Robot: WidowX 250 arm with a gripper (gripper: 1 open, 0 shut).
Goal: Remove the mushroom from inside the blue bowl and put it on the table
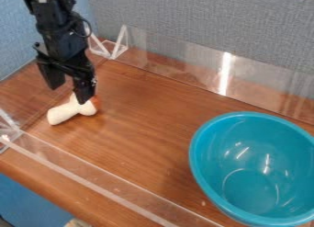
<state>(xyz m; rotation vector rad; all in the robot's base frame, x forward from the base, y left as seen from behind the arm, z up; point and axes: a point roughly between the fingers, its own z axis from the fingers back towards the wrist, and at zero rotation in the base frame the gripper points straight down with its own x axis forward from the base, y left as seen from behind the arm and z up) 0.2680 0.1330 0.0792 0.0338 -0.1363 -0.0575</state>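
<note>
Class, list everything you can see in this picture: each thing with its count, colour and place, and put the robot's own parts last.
mushroom: one, cream-white stem with a darker cap end, lying on its side on the table at the left, outside the bowl.
blue bowl: one, teal-blue, glossy, empty, at the right near the front edge.
table: one, brown wood grain, filling most of the view.
clear walls: low transparent panels along the table's edges.
backdrop: grey-blue fabric behind the table.
gripper: one, black, open, pointing down just above the mushroom, holding nothing.
</note>
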